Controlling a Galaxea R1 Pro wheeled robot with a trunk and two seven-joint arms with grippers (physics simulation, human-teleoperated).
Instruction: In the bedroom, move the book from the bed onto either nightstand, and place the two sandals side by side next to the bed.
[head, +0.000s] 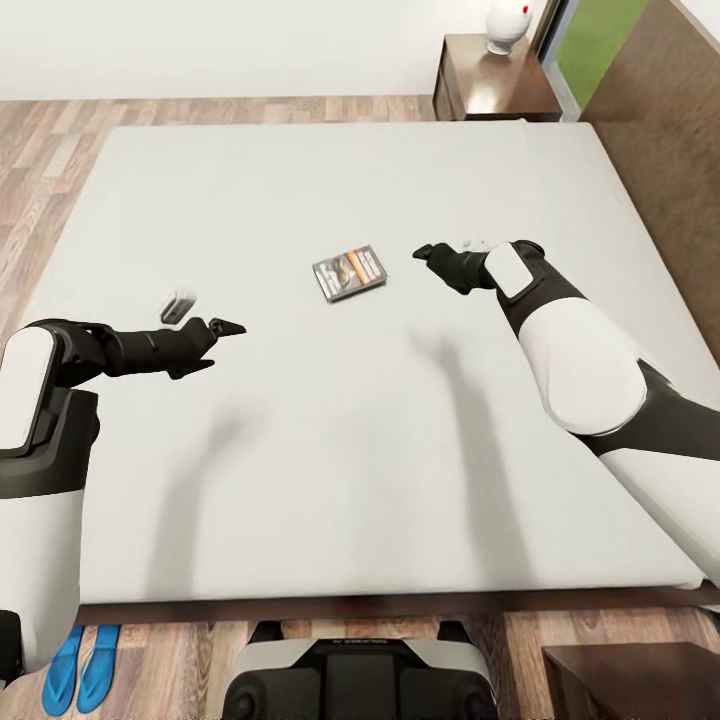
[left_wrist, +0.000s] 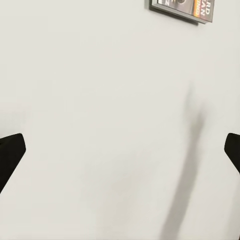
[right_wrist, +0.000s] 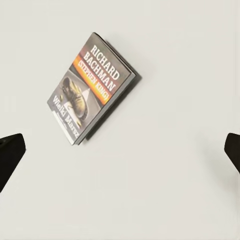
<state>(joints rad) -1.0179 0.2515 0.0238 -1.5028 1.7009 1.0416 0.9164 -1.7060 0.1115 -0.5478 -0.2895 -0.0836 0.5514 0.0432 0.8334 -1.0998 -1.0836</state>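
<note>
The book (head: 349, 273) lies flat near the middle of the bed's pale mattress (head: 300, 470), its dark cover with an orange band facing up. My right gripper (head: 430, 253) hovers open just right of it, and the right wrist view shows the book (right_wrist: 90, 87) between and beyond the spread fingertips (right_wrist: 11, 155). My left gripper (head: 207, 320) is open over bare mattress, well left of the book (left_wrist: 182, 9). Two blue sandals (head: 80, 665) lie side by side on the floor by the bed's near left corner.
A dark nightstand (head: 495, 85) carrying a white rounded object (head: 507, 25) stands at the far right by the headboard (head: 660, 130). Another dark cabinet top (head: 640, 680) sits at the near right. Wood floor (head: 40, 170) runs along the bed's left side.
</note>
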